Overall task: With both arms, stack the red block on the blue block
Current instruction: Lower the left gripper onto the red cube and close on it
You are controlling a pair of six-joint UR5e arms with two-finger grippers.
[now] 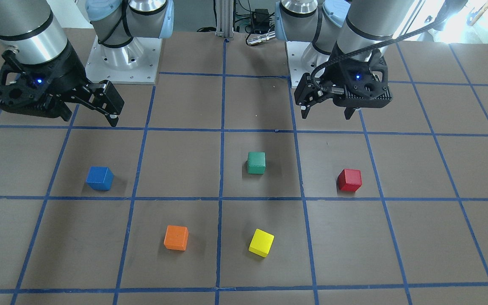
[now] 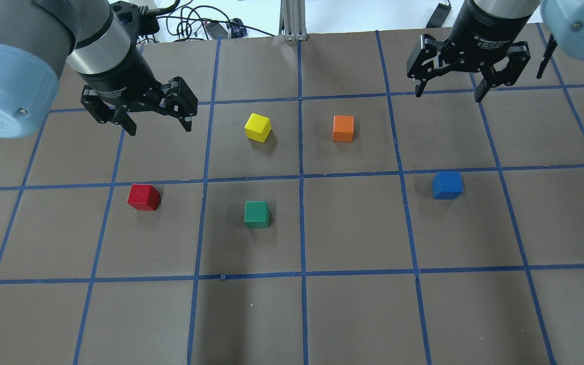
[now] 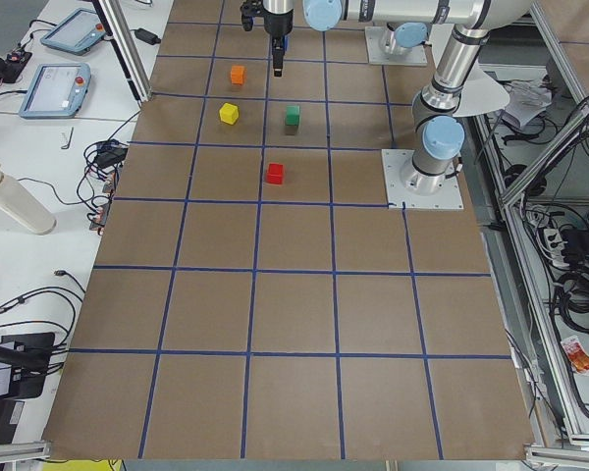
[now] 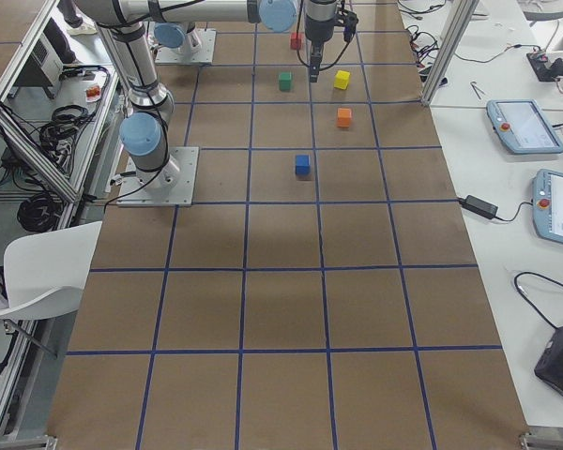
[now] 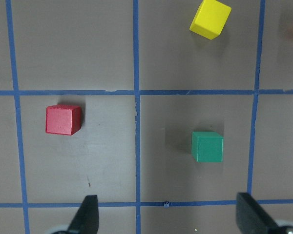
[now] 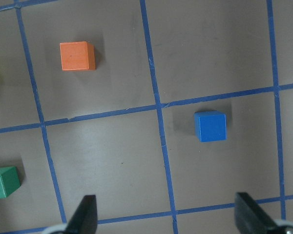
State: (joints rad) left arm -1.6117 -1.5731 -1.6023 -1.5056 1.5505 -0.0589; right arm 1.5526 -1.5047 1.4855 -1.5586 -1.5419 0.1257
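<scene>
The red block (image 1: 349, 180) lies on the brown gridded table on my left side; it also shows in the overhead view (image 2: 143, 197) and the left wrist view (image 5: 63, 119). The blue block (image 1: 99, 178) lies on my right side, also in the overhead view (image 2: 446, 185) and the right wrist view (image 6: 210, 126). My left gripper (image 2: 159, 129) hangs open and empty above the table, beyond the red block. My right gripper (image 2: 448, 95) hangs open and empty, beyond the blue block. Both blocks lie apart from the grippers.
A green cube (image 2: 256, 214) lies between the two blocks. A yellow cube (image 2: 257, 127) and an orange cube (image 2: 343, 128) lie farther out near the middle. Blue tape lines divide the table (image 2: 353, 314) into squares.
</scene>
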